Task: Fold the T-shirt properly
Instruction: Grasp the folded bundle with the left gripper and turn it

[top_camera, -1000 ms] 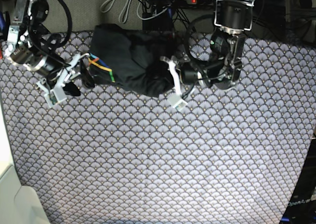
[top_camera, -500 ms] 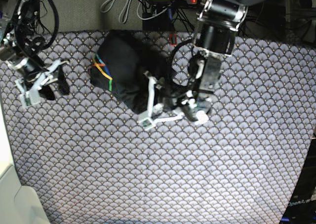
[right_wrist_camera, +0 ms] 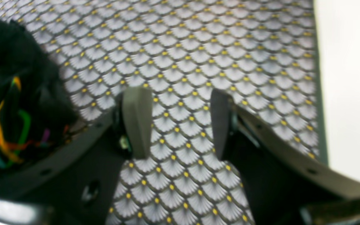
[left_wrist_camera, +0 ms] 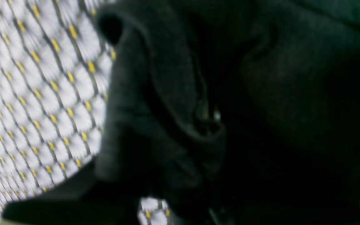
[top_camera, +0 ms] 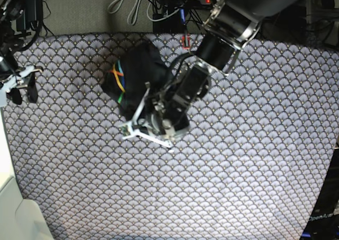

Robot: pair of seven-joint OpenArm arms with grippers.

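Dragged nearer mid-cloth, the crumpled charcoal fabric T-shirt [top_camera: 135, 76] stays pinched in the left gripper [top_camera: 139, 127]; the right gripper [right_wrist_camera: 173, 125], well aside, gapes empty.

The right gripper [right_wrist_camera: 180, 125] hangs over the scallop-patterned cloth [right_wrist_camera: 198, 50], its two fingers [right_wrist_camera: 137, 122] spread apart with only pale fan pattern and yellow dots showing in the gap between them. Nothing is held. At the left edge lies the bunched black T-shirt [right_wrist_camera: 14, 78], its multicoloured striped print [right_wrist_camera: 5, 137] in orange, yellow, green and blue turned towards the camera, just beside the left finger's mount. A plain white surface [right_wrist_camera: 348, 87] borders the cloth on the right.
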